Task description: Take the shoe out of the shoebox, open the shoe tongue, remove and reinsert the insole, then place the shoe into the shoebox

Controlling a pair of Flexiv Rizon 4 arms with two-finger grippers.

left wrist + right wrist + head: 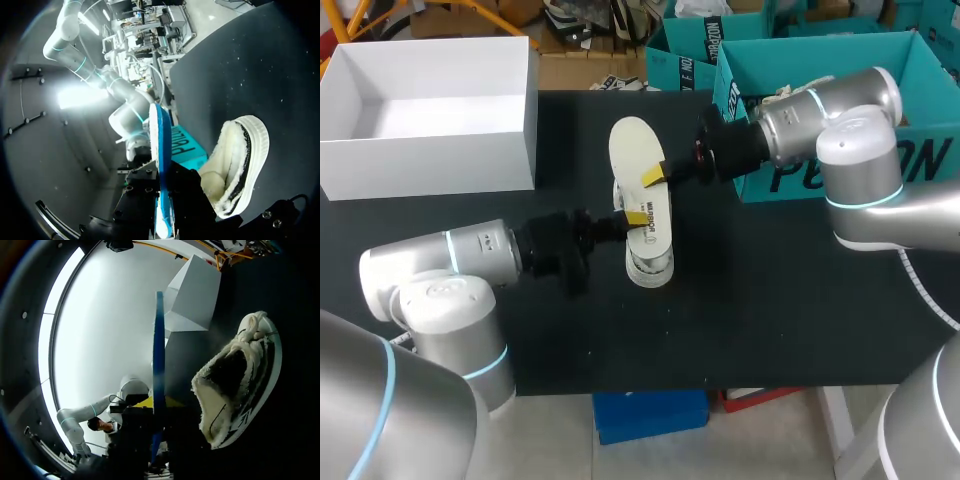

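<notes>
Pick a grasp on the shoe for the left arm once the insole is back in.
Likely the collar rim: the shoe stands with its fleece-lined opening facing up, so come from above, one finger inside, one outside. The insole fills that gripper now.

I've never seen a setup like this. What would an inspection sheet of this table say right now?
surface: black table, bare at the near side.
job's things: white insole held off the table; fleece-lined shoe standing on its sole beneath it; white shoebox open and empty, far left.
clutter: open teal box at the far right, behind the right arm.
grippers: left tool shut on the insole; right tool shut on the insole from the opposite side.
cables: pale strip near the table's right edge, too small to identify.
surroundings: nothing seen reaching over the table.
</notes>
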